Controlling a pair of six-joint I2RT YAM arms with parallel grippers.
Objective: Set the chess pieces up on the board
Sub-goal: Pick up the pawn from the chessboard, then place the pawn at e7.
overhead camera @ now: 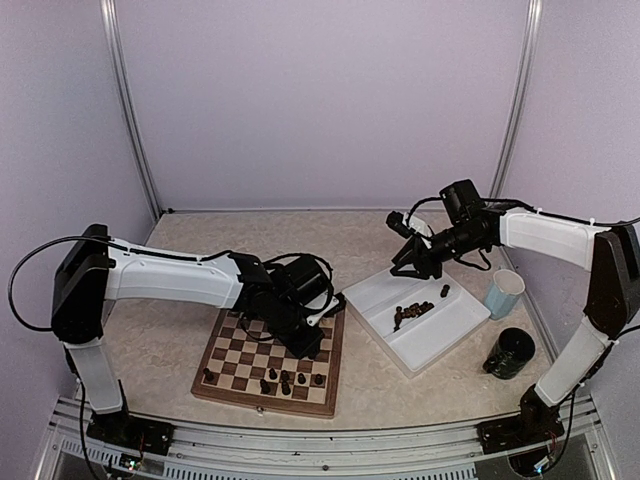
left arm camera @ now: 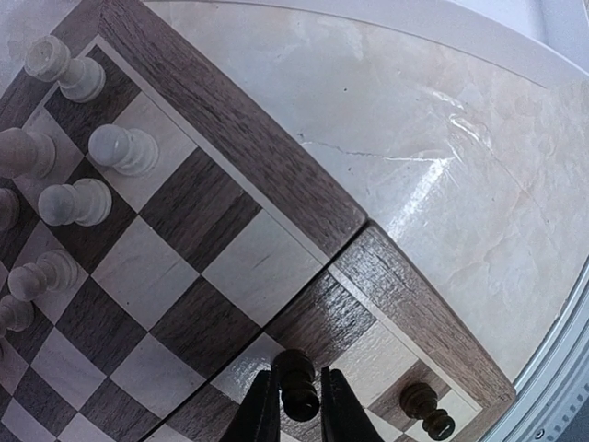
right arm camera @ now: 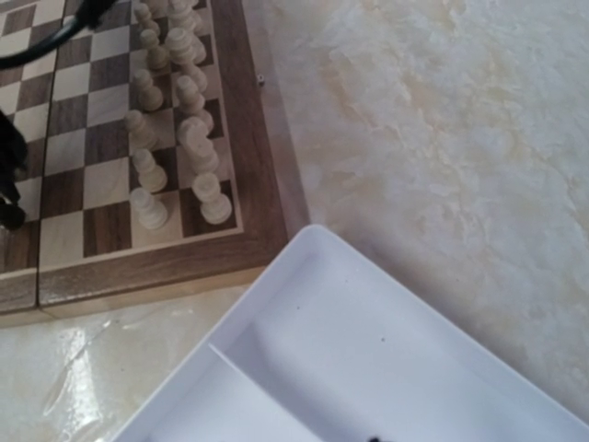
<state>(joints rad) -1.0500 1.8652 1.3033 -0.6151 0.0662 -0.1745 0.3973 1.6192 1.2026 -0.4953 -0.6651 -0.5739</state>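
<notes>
In the left wrist view my left gripper (left arm camera: 300, 376) has its two dark fingers (left arm camera: 260, 410) pressed in on either side of a dark pawn (left arm camera: 299, 387) standing on the board (left arm camera: 239, 129) near its rim. Another dark piece (left arm camera: 425, 408) stands one square away. Cream pieces (left arm camera: 120, 147) fill the far rows, also seen as cream pieces (right arm camera: 198, 152) in the right wrist view. From above, several dark pieces (overhead camera: 285, 380) stand on the board (overhead camera: 235, 360). My right gripper (overhead camera: 408, 265) hovers over the tray's far corner; its jaws are not clearly shown.
A white divided tray (overhead camera: 370, 290) right of the board holds a few loose dark pieces (overhead camera: 412, 313). A pale blue cup (overhead camera: 503, 293) and a black cup (overhead camera: 510, 352) stand beyond the tray, at the right. The tray's rim (right arm camera: 317, 235) lies close to the board's corner.
</notes>
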